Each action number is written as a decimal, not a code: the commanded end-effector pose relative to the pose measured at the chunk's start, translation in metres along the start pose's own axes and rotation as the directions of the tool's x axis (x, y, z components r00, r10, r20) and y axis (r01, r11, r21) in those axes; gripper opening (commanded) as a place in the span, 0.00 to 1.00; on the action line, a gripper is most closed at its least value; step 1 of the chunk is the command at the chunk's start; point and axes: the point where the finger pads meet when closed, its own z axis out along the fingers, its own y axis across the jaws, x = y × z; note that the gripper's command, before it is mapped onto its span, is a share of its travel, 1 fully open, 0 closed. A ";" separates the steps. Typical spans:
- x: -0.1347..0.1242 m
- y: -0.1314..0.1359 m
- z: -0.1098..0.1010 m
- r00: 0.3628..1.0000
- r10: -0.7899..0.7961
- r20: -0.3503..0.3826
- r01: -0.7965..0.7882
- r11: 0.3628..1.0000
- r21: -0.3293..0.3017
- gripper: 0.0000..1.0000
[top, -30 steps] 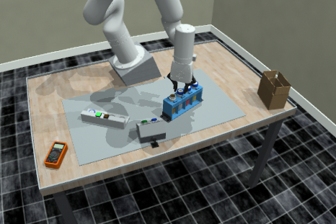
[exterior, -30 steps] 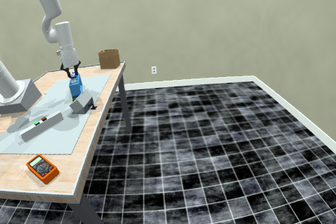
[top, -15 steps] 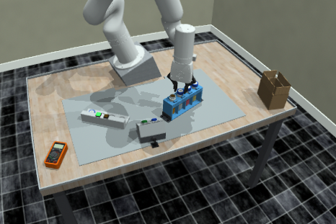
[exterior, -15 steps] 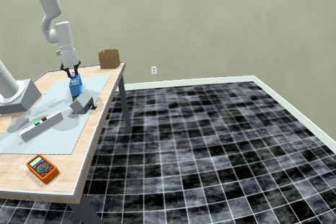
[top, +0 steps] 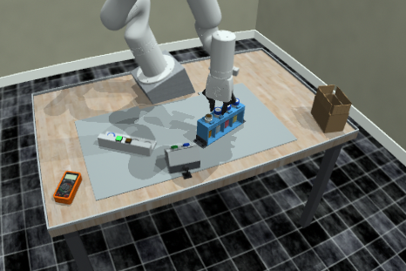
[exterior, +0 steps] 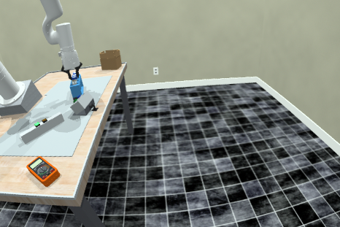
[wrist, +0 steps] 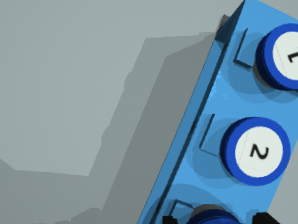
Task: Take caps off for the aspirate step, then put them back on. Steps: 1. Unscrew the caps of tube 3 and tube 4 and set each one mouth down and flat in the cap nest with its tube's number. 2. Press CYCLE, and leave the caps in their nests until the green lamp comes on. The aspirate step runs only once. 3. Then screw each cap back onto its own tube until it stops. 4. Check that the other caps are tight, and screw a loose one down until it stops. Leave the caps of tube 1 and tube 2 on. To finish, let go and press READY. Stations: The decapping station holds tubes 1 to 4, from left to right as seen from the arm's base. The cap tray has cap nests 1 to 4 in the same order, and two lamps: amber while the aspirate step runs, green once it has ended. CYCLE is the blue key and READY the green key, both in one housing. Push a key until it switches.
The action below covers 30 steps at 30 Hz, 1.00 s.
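The blue decapping station (top: 218, 131) (exterior: 76, 89) (wrist: 225, 97) stands on the grey mat. In the wrist view cap 1 (wrist: 280, 55) and cap 2 (wrist: 256, 151) sit on their tubes. Cap 3 (wrist: 212, 218) shows only at the bottom edge. My gripper (top: 219, 107) (exterior: 74, 75) (wrist: 214, 221) straddles cap 3 with its fingers slightly apart and is open. Tube 4 (top: 208, 118) stands uncapped at the end of the station. A blue-rimmed cap (top: 111, 133) sits in the end nest of the cap tray (top: 139, 146) (exterior: 33, 133). Its number is too small to read.
The tray's lamps show green (top: 118, 138) and dull brown (top: 128, 140). The key housing (top: 183, 159) (exterior: 85, 104) carries a green key (top: 174, 146) and a blue key (top: 186, 145). An orange multimeter (top: 67, 186) (exterior: 43, 170) lies near the front, and a cardboard box (top: 331, 107) (exterior: 110, 59) stands at the table's edge.
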 end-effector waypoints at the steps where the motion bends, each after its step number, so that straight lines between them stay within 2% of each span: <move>1: 0.000 0.001 0.002 1.000 0.002 0.001 -0.002 1.000 -0.002 0.46; 5: 0.000 0.001 0.002 1.000 0.002 0.001 -0.002 1.000 -0.002 0.46; 6: 0.000 0.001 0.002 1.000 0.002 0.001 -0.002 1.000 -0.002 0.00; 20: 0.000 0.001 0.002 1.000 0.002 0.001 -0.002 1.000 -0.002 0.00; 23: 0.000 0.001 0.002 0.995 0.101 0.001 -0.101 0.995 -0.002 0.00; 25: 0.000 0.001 0.002 0.995 0.101 0.001 -0.101 0.995 -0.002 0.00; 30: 0.000 0.001 0.002 0.964 0.265 0.000 -0.265 0.964 -0.002 0.00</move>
